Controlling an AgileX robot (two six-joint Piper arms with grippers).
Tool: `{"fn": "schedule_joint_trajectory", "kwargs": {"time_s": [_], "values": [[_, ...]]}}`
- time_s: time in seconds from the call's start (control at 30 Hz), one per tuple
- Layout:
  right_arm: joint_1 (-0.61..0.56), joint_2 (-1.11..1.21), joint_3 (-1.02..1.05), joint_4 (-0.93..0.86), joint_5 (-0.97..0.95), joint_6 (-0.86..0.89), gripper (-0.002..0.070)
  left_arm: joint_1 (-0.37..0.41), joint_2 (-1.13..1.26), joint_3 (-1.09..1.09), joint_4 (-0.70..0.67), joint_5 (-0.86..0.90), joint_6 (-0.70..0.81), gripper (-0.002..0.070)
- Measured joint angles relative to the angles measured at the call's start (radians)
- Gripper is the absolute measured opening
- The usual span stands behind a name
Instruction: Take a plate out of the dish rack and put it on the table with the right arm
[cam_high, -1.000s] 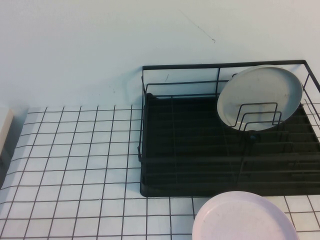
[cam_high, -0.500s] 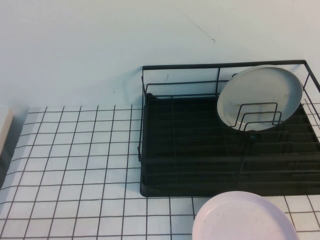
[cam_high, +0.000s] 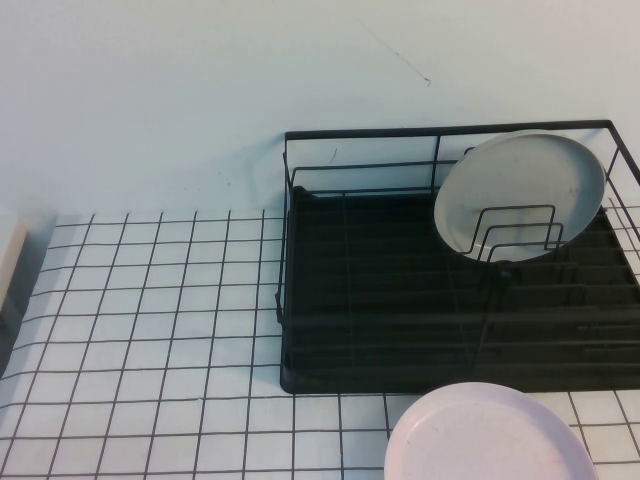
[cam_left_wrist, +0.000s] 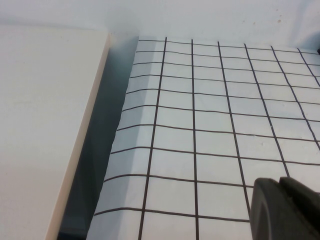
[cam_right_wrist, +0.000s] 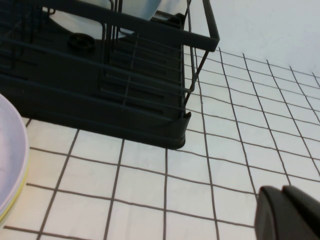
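The pale grey-blue plate (cam_high: 520, 195) stands tilted on its edge in the back right of the black wire dish rack (cam_high: 380, 300), leaning behind the upright wire dividers. The rack sits on the white gridded table (cam_high: 150, 330). Neither arm shows in the high view. In the right wrist view my right gripper (cam_right_wrist: 282, 189) is shut and holds nothing; it hovers over bare table just off the rack's (cam_right_wrist: 100, 95) corner. My left gripper (cam_left_wrist: 279, 180) is shut and empty over the table's (cam_left_wrist: 200, 125) far left part.
A pale pink plate (cam_high: 485, 435) lies flat on the table in front of the rack, and its edge (cam_right_wrist: 10, 155) shows in the right wrist view. A white block (cam_left_wrist: 45, 125) borders the table's left edge. A pale wall rises behind the rack.
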Motion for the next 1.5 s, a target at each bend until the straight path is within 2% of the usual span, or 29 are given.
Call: {"fn": "schedule_joint_trajectory", "kwargs": {"time_s": [0.3,0.37,0.43,0.6,0.7,0.9,1.07,1.27,1.33,1.37,1.47,1.5], "values": [[0.0,0.0,0.0,-0.004,0.0,0.002,-0.0002,0.0,0.0,0.0,0.0,0.0,0.0,-0.0003],[0.0,0.0,0.0,0.04,-0.002,0.021,-0.0002,0.0,0.0,0.0,0.0,0.0,0.0,-0.0003],[0.0,0.0,0.0,0.167,-0.002,0.068,-0.0002,0.0,0.0,0.0,0.0,0.0,0.0,-0.0003],[0.0,0.0,0.006,0.74,0.002,0.247,-0.0002,0.0,0.0,0.0,0.0,0.0,0.0,-0.0003],[0.0,0.0,0.008,0.915,-0.01,0.266,-0.0002,0.0,0.0,0.0,0.0,0.0,0.0,-0.0003],[0.0,0.0,0.008,0.922,-0.066,0.119,-0.0002,0.0,0.0,0.0,0.0,0.0,0.0,-0.0003],[0.0,0.006,-0.03,0.913,0.043,-0.032,-0.0002,0.0,0.0,0.0,0.0,0.0,0.0,-0.0003],[0.0,0.292,-0.384,0.743,0.277,-0.27,0.001,0.0,0.0,0.0,0.0,0.0,0.0,-0.0003],[0.0,0.428,-0.52,0.679,0.337,-0.379,0.0053,0.0,0.0,0.0,0.0,0.0,0.0,-0.0003],[0.0,0.599,-0.692,0.629,0.375,-0.547,0.0183,0.0,0.0,0.0,0.0,0.0,0.0,-0.0003],[0.0,0.762,-0.817,0.614,0.344,-0.72,0.0366,0.0,0.0,0.0,0.0,0.0,0.0,-0.0003],[0.0,0.805,-0.849,0.612,0.324,-0.763,0.0407,0.0,0.0,0.0,0.0,0.0,0.0,-0.0003]]}}
